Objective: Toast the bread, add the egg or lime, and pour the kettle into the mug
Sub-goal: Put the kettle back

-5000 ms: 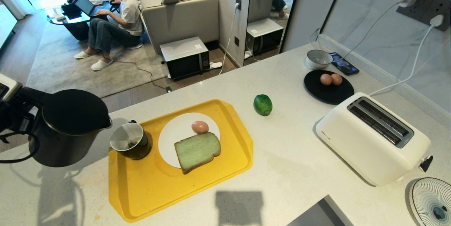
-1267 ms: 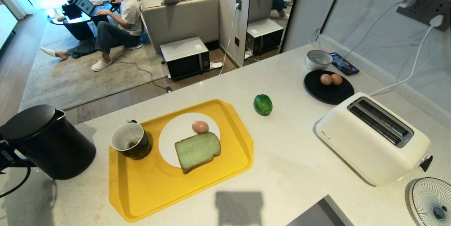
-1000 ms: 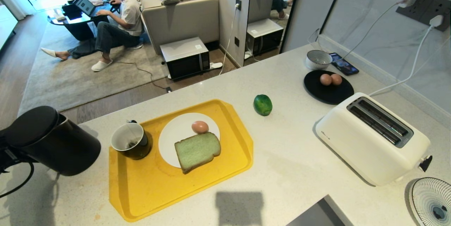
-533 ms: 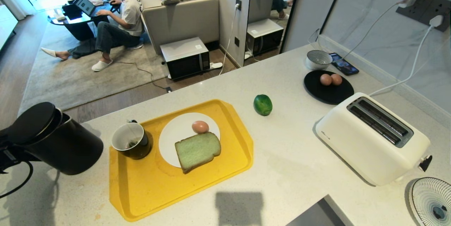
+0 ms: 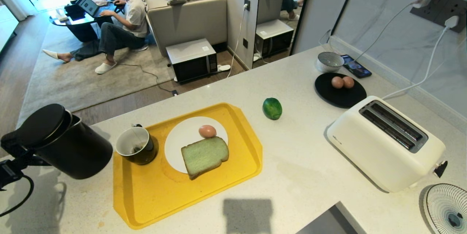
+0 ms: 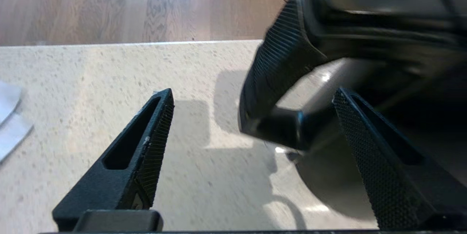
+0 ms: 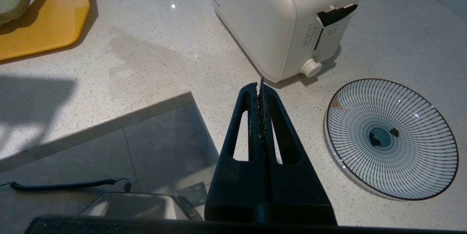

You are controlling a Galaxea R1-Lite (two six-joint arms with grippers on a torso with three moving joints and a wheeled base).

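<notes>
A pale speckled stone counter (image 5: 299, 175) fills the lower half of the head view, with a living room beyond it at the upper left. At the far left edge the left gripper (image 6: 251, 117) stands spread wide; in its wrist view the kettle's ribbed loop handle sits loose between the two fingers (image 6: 153, 135), clasped by neither. The kettle (image 5: 62, 142) itself stands upright, base just beside the yellow tray (image 5: 233, 117). Right of it on the tray are the mug (image 5: 135, 149), then the white plate (image 5: 178, 135) carrying the bread (image 5: 204, 155) and the egg (image 5: 207, 131); the lime (image 5: 272, 108) lies further right on bare stone, before the toaster (image 5: 383, 142). The right gripper (image 7: 261, 84) is clenched empty, low at the counter's near edge. The risk: the open fingers may snag the kettle's handle
</notes>
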